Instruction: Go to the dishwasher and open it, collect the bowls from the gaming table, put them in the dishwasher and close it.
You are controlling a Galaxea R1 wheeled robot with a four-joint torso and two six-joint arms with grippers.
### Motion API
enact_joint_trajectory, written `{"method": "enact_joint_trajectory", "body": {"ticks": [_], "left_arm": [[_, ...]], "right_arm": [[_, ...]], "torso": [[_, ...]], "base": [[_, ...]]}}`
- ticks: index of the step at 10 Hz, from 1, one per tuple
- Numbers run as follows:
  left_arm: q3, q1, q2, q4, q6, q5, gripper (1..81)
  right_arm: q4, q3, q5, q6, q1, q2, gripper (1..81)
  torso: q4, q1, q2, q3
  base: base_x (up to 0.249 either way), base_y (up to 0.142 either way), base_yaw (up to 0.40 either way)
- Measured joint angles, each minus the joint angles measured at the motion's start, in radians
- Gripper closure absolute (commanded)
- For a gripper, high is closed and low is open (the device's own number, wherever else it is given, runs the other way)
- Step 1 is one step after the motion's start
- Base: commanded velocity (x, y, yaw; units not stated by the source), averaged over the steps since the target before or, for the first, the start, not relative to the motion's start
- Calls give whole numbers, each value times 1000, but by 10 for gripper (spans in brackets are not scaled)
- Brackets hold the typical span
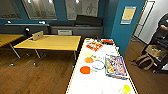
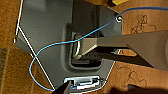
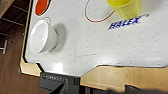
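Head view. Gaming table [image 1: 82,86]: long white top, yellow edging, running from 6 o'clock up toward 12. On it, from the far end: a red printed box [image 1: 94,46], a pale green dish [image 1: 88,54], an orange dish [image 1: 88,60], a red-orange paddle [image 1: 85,70], a colourful flat box [image 1: 115,65]. Near end, toward 5 o'clock: a white bowl [image 1: 115,85] and a yellow-green cup [image 1: 126,89], well apart; outlines soft, so these may be misread. Yellow work tables [image 1: 50,42] at 10 o'clock. A person [image 1: 163,25] at 3 o'clock.

Left wrist view. Grey robot base plate [image 2: 45,30] with a blue cable [image 2: 50,46] looped across it, wood floor [image 2: 140,75] beyond. Fingers not discernible; whether parted or closed cannot be told.

Right wrist view. The white bowl [image 3: 43,37] sits on the table top [image 3: 100,47] near its corner; the yellow cup [image 3: 126,8] well apart from it. Gripper state cannot be told; nothing seen in its hold.

Step in hand, by judgement: collecting bowls. Approach the white bowl from above its rim, clear of the table edge, so it is not nudged off
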Motion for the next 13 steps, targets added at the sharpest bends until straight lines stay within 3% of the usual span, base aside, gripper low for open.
{"method": "enact_joint_trajectory", "body": {"ticks": [5,10,13], "left_arm": [[-6,-3,11,0,0,-4,10],[-9,-6,18,0,0,-4,10],[-11,-16,18,0,0,-6,10]], "right_arm": [[21,-206,-124,54,110,4,10],[58,-261,-223,62,260,28,10],[76,-272,-236,64,292,48,10]], "torso": [[0,1,1,-5],[0,1,1,-11],[0,2,1,-53]], "base": [[0,0,0],[0,0,0],[0,0,0]]}}
